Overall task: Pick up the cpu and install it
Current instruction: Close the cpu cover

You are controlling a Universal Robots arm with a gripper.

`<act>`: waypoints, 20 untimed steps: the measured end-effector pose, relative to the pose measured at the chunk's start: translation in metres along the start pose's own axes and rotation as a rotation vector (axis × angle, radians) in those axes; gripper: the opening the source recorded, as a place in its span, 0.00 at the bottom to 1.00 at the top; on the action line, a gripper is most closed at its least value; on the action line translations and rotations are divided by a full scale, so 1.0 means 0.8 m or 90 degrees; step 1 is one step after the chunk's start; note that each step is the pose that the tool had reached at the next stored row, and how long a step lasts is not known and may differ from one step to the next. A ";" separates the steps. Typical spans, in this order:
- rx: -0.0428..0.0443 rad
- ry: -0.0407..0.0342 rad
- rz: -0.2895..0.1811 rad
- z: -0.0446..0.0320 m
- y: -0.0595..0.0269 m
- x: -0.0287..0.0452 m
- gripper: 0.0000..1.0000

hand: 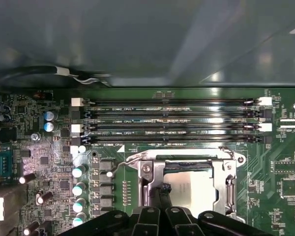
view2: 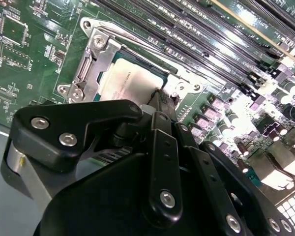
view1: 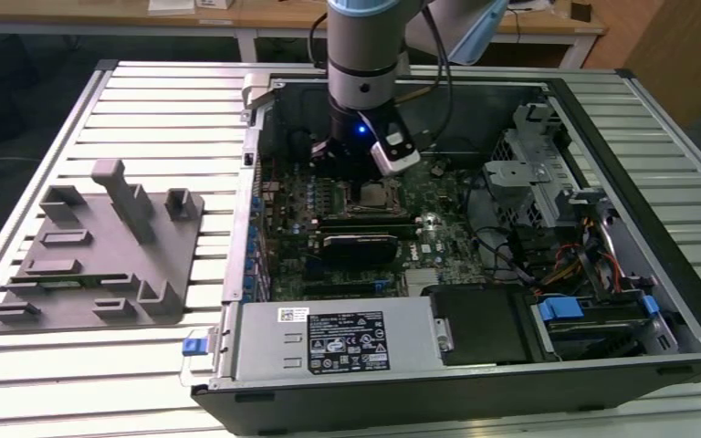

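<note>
My pincer (view2: pixel 160 94) (hand: pixel 162 189) has its fingers drawn together into one narrow black tip. That tip sits at the edge of the cpu (view2: pixel 125 81) (hand: pixel 194 189); I cannot tell whether it touches the metal.

The cpu lies flat in its socket, silvery top up, with the metal socket frame (view2: pixel 96 54) (hand: pixel 146 169) around it on the motherboard (view1: pixel 448 246). In the first wrist view a thin wire lever (hand: pixel 119 166) runs off one corner of the frame. Just beside the socket, four long memory slots (hand: pixel 169 120) lie side by side.

In the exterior view my pincer (view1: pixel 353 172) hangs inside the open computer case (view1: pixel 448 406), right over the cpu (view1: pixel 379 193). The case lies on its side on a slatted table (view1: pixel 143 100) and holds the motherboard, a grey power supply box (view1: pixel 326 339) with a white label along its near wall, and a metal drive cage (view1: pixel 533 173) with bundled cables toward the exterior view's right.

Close beside the case, on the exterior view's left, a grey fixture plate (view1: pixel 95 265) with upright pegs rests on the table.
</note>
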State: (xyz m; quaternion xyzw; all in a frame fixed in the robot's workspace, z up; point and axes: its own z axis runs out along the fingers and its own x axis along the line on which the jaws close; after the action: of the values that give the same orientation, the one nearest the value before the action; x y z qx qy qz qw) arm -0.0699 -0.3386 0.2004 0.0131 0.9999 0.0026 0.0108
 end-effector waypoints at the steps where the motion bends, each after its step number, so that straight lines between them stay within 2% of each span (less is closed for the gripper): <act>1: 0.0000 0.0000 0.000 0.0002 0.000 0.0007 0.11; 9: 0.0000 0.0000 0.000 0.0009 0.000 0.0016 0.11; 20: 0.0001 0.0000 0.000 0.0015 0.000 -0.0068 0.11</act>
State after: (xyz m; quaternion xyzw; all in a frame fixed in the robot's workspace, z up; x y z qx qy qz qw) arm -0.0644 -0.3386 0.1994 0.0131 0.9999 0.0025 0.0108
